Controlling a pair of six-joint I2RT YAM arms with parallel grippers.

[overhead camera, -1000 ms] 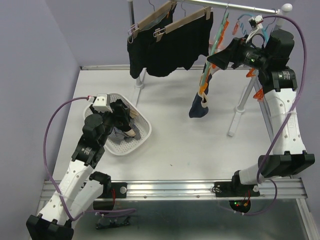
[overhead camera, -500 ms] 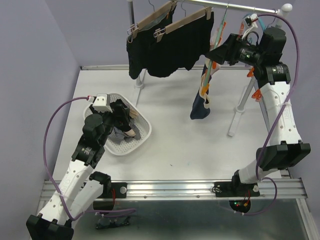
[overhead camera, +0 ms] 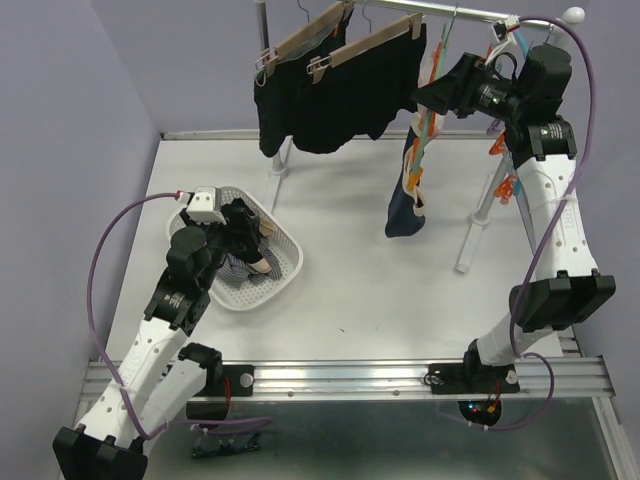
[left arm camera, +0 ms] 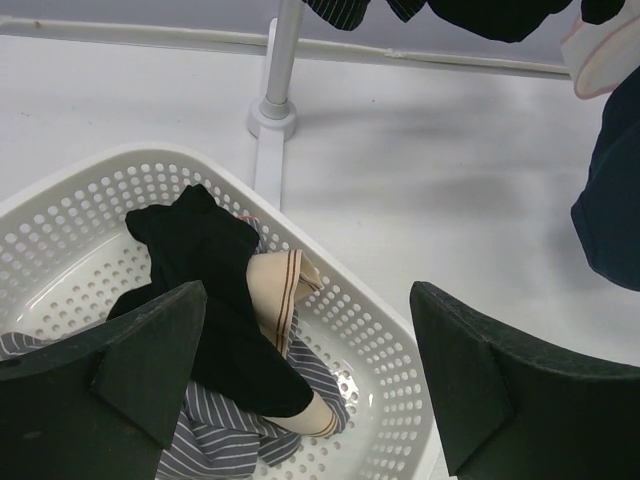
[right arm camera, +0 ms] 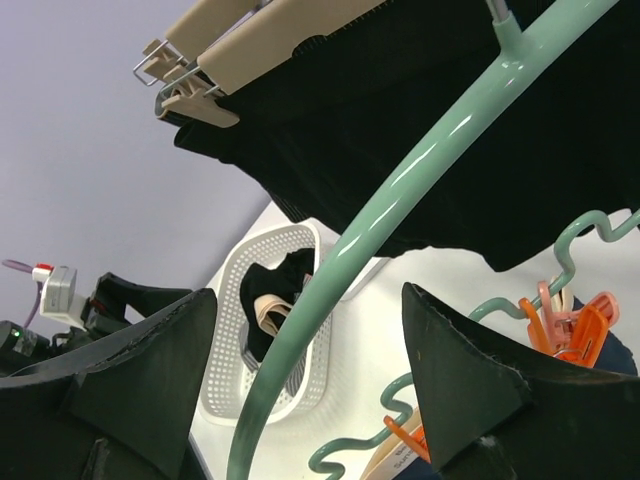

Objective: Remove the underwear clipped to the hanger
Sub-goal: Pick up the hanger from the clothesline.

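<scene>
Two black underwear shorts (overhead camera: 335,100) hang from wooden clip hangers (overhead camera: 365,40) on the rack rod. A navy piece (overhead camera: 405,212) dangles from a green hanger (overhead camera: 428,95) with orange clips (right arm camera: 572,325). My right gripper (overhead camera: 438,96) is up at that hanger and open. In the right wrist view the green hanger arm (right arm camera: 330,300) passes between its two fingers without touching either. My left gripper (left arm camera: 310,370) hovers open over the white basket (left arm camera: 385,305), which holds black (left arm camera: 205,270), beige and grey-striped (left arm camera: 215,440) pieces.
The rack's left post and foot (left arm camera: 272,110) stand just behind the basket (overhead camera: 288,268). Its right leg (overhead camera: 478,225) slants down to the table beside my right arm. A wall closes off the table's far edge.
My right gripper has moved toward the far side and slightly left to the green hanger, its jaws narrowing a little around the hanger arm. The navy piece has swung slightly right. The left arm has not moved.
</scene>
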